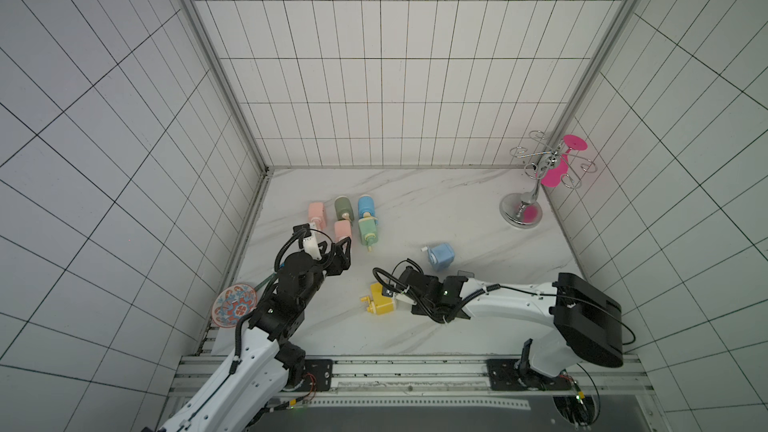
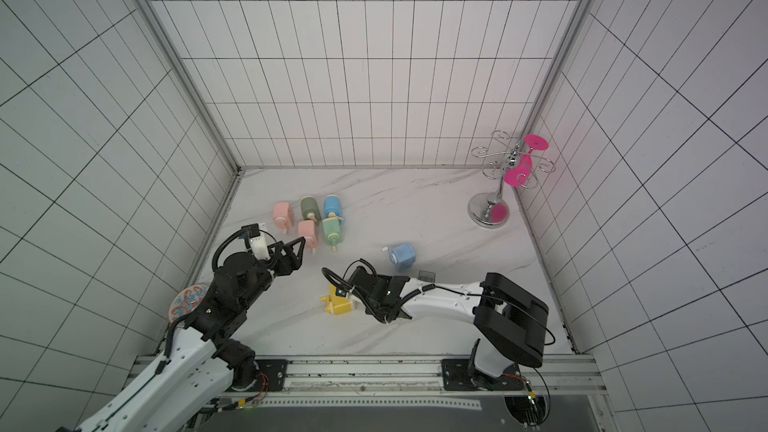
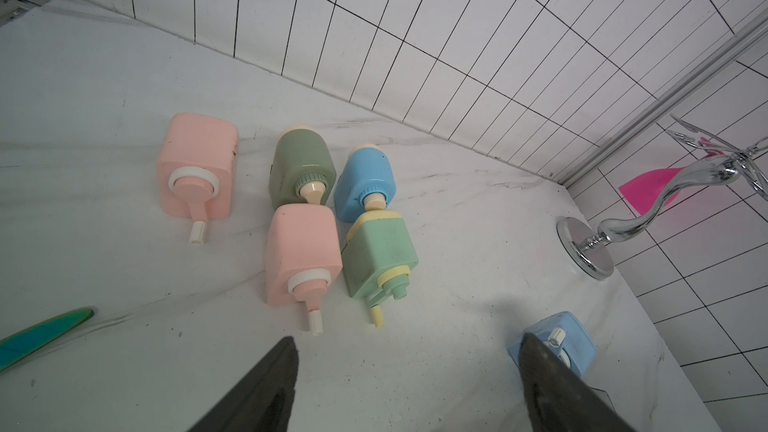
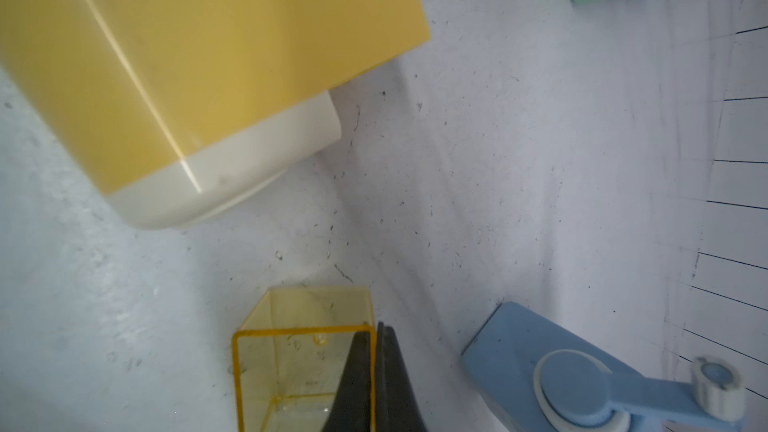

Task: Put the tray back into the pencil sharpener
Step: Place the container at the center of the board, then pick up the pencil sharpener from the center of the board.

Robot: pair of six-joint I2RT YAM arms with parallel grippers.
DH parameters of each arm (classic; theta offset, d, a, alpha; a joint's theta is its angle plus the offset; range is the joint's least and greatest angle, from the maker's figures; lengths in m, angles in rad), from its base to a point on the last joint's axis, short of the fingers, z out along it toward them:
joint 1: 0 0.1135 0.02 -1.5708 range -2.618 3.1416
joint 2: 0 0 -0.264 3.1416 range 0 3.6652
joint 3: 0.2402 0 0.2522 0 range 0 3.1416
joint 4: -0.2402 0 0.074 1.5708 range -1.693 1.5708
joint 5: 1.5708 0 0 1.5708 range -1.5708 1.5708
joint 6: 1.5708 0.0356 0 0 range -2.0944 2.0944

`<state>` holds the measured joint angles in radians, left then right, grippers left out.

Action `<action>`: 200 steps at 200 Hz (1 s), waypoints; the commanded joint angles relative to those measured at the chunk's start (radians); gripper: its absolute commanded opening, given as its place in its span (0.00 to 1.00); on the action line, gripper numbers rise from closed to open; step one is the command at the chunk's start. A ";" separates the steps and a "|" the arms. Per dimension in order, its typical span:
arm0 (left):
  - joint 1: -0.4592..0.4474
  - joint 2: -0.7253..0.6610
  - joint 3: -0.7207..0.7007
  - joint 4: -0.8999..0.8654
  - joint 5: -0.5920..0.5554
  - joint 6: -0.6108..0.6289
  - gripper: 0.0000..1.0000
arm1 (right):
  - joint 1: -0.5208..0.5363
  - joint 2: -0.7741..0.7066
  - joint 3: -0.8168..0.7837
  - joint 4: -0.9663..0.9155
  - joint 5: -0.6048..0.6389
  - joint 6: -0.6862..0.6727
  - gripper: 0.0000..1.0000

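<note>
Right end effector (image 4: 376, 326) pinches one thin wall of the clear yellow, boxy, empty tray (image 4: 291, 351); left end effector (image 3: 407, 338) spread.

A robot test cell dressed up as a corner of a home, not a real room: three white tiled walls (image 1: 395, 76) meet at bare aluminium corner posts (image 1: 236, 105), and the marble-look tabletop (image 1: 436, 201) ends at a metal rail (image 1: 415, 371) where two white-and-black arms (image 1: 515, 305) are mounted with loose wiring (image 1: 309, 384). The props are household odds: pastel pencil sharpeners (image 1: 343, 222), a chrome glass rack (image 1: 509, 207), and what may be a painted plate (image 1: 233, 304)
</note>
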<state>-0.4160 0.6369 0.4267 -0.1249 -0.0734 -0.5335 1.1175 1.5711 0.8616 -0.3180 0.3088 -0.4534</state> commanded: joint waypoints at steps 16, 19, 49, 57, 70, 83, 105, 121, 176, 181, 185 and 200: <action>0.005 -0.003 0.006 -0.006 -0.005 0.008 0.84 | -0.032 0.057 0.035 -0.096 -0.142 -0.019 0.00; 0.005 -0.003 0.005 -0.006 -0.007 0.007 0.84 | -0.035 0.060 0.037 -0.099 -0.146 -0.024 0.00; 0.005 0.005 0.001 0.002 0.001 0.007 0.84 | -0.083 0.086 0.057 -0.100 -0.232 -0.076 0.00; 0.005 0.008 0.003 0.002 0.006 0.008 0.84 | -0.100 0.094 0.065 -0.100 -0.249 -0.080 0.00; 0.005 0.009 0.007 -0.002 0.011 0.017 0.84 | -0.113 0.104 0.074 -0.101 -0.252 -0.089 0.07; 0.005 0.012 0.008 -0.008 0.010 0.023 0.84 | -0.123 0.108 0.081 -0.100 -0.251 -0.095 0.15; 0.005 0.016 0.012 -0.011 0.014 0.026 0.84 | -0.132 0.103 0.091 -0.099 -0.257 -0.096 0.24; 0.005 0.018 0.016 -0.015 0.021 0.033 0.85 | -0.131 0.078 0.093 -0.101 -0.257 -0.089 0.28; 0.005 0.015 0.011 -0.031 0.023 0.029 0.86 | -0.127 -0.198 0.017 -0.015 -0.382 0.015 0.49; 0.005 0.018 0.005 -0.024 0.026 0.021 0.87 | -0.126 -0.213 0.000 0.013 -0.406 0.020 0.53; 0.005 0.019 -0.001 -0.019 0.027 0.014 0.87 | -0.126 -0.220 -0.017 0.039 -0.426 0.021 0.55; 0.005 0.027 -0.027 0.006 0.027 -0.021 0.87 | -0.121 -0.203 -0.043 0.095 -0.492 -0.014 0.62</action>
<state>-0.4160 0.6571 0.4271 -0.1524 -0.0528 -0.5125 0.9890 1.3518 0.8894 -0.3103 -0.0429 -0.4648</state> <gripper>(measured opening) 0.867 0.573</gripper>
